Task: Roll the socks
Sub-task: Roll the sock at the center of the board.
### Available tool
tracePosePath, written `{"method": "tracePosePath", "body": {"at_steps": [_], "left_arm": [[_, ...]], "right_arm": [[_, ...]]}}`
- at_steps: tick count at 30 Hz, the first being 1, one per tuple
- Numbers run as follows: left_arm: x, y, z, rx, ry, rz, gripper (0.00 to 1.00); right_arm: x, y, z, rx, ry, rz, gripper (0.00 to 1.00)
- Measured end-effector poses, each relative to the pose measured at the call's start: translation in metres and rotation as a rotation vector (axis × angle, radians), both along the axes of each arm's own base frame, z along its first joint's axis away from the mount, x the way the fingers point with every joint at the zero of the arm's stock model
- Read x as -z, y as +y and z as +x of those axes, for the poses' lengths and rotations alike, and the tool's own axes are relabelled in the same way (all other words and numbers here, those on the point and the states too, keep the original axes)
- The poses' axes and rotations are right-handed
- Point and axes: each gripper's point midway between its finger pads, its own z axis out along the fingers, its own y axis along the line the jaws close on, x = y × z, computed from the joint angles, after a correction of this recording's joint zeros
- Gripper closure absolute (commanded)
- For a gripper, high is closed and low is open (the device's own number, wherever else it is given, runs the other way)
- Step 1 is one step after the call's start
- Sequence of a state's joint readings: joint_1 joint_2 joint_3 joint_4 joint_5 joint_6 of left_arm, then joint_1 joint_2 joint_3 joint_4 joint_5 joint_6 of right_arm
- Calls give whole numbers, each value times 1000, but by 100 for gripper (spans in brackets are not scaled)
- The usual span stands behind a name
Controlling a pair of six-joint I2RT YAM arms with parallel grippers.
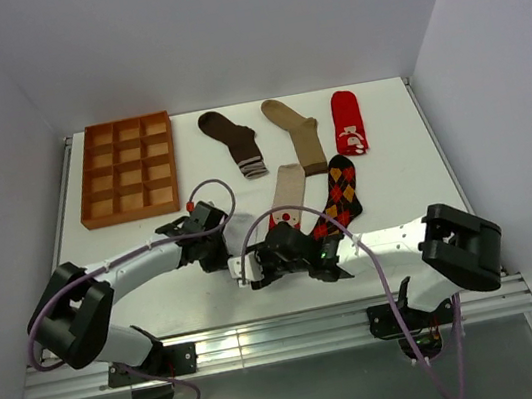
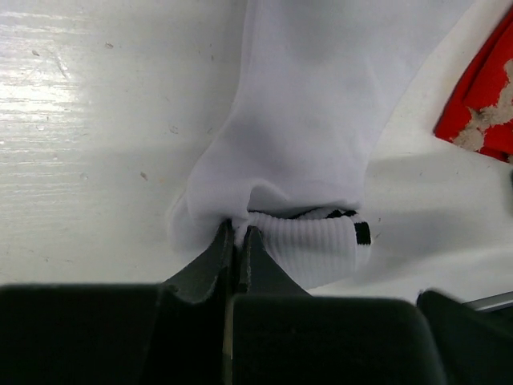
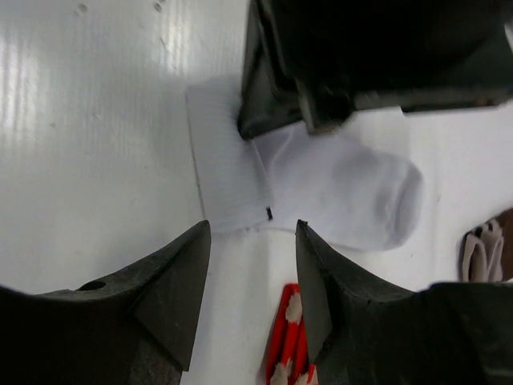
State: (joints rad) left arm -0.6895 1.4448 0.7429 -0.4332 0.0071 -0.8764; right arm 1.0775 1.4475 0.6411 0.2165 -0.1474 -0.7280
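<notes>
Sock (image 2: 313, 120), white ribbed fabric w/ black stripe, pinched in clenched L gripper (image 2: 238, 234); R gripper (image 3: 252, 233) released, just beside it.

white table (image 1: 413, 171) between plain pale walls (image 1: 218, 25)

Left arm (image 1: 145, 264) and right arm (image 1: 394, 240): white tubes, chunky black joints. Lilac cables (image 1: 387, 292) loop off both. Left claw (image 2: 236, 234) and right claw (image 3: 252, 228) are matte black with wedge-shaped fingers.
</notes>
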Motion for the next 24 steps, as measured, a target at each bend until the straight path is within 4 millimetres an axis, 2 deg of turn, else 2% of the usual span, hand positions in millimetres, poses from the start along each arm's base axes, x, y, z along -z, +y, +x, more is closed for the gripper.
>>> {"method": "tracePosePath", "body": {"at_steps": [5,11,16,22,23,24], "left_arm": [[1,-4,2,5,21,-8,100],[1,-7,2,10,31,-18,100],[1,-7,2,11,35,-26,100],[1,-6,2,10,43,-44,100],[2,-6,2,8,44,-49,100],[2,-6,2,7,46,-52,100]], "right_arm": [[-1,15,-15,-57,-52,10,45],[16,20,-24,-91,-56,-41,44],[29,27,-22,-90,-49,-74,46],[39,35,-14,-71,-55,-92,59],[39,37,-12,-66,-56,-93,69],[39,38,-10,-58,-56,-92,75]]}}
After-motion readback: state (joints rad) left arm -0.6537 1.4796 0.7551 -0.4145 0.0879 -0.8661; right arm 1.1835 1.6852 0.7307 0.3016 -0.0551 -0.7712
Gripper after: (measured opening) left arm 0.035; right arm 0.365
